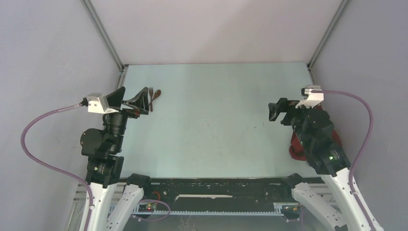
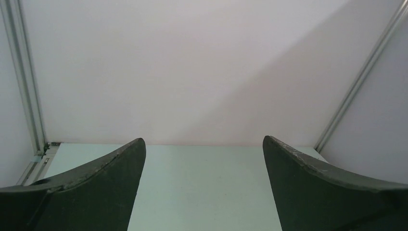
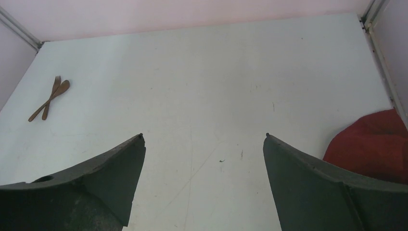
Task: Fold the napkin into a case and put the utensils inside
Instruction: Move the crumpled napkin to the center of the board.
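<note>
On table: bunched napkin, 2 crossed utensils; left hand, right hand spread, empty.

Soft even light, sharp focus

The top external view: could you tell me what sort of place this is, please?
Probably a robot test cell: plain white panel walls on silver aluminium posts enclose a pale green table, with black robot arms mounted at its near edge.
</note>
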Robot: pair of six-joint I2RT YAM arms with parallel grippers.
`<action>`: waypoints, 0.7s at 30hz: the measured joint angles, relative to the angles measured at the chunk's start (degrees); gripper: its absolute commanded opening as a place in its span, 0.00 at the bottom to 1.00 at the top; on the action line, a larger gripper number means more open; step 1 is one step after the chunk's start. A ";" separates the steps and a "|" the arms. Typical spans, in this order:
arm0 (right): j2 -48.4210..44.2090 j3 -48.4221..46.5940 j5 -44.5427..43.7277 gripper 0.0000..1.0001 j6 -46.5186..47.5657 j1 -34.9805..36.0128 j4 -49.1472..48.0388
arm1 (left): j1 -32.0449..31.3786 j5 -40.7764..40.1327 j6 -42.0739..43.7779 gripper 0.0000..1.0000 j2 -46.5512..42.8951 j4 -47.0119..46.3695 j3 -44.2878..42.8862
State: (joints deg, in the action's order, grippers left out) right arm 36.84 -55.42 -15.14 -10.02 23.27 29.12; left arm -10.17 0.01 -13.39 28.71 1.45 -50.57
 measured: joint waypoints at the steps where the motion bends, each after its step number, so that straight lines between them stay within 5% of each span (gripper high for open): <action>1: 0.42 0.00 -0.15 0.99 -0.35 0.00 -0.17 | 0.00 -0.44 0.13 1.00 0.00 0.02 0.02; 7: 3.80 -0.85 -2.23 1.00 -2.34 0.02 0.66 | -0.02 -3.85 1.05 1.00 0.22 1.05 -0.09; 12: 14.86 -10.45 -10.43 1.00 -11.69 -4.13 10.58 | -0.17 -8.98 1.95 1.00 4.48 6.19 -4.04; 21: 29.11 -6.10 -8.57 0.99 -34.64 -42.40 22.03 | -0.20 -11.85 2.10 1.00 9.20 12.20 -6.69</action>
State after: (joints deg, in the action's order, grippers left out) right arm 65.95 -61.52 -23.70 -44.66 -19.14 51.16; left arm -10.37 -11.84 -11.29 37.91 13.65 -57.25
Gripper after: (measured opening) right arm 0.964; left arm 0.996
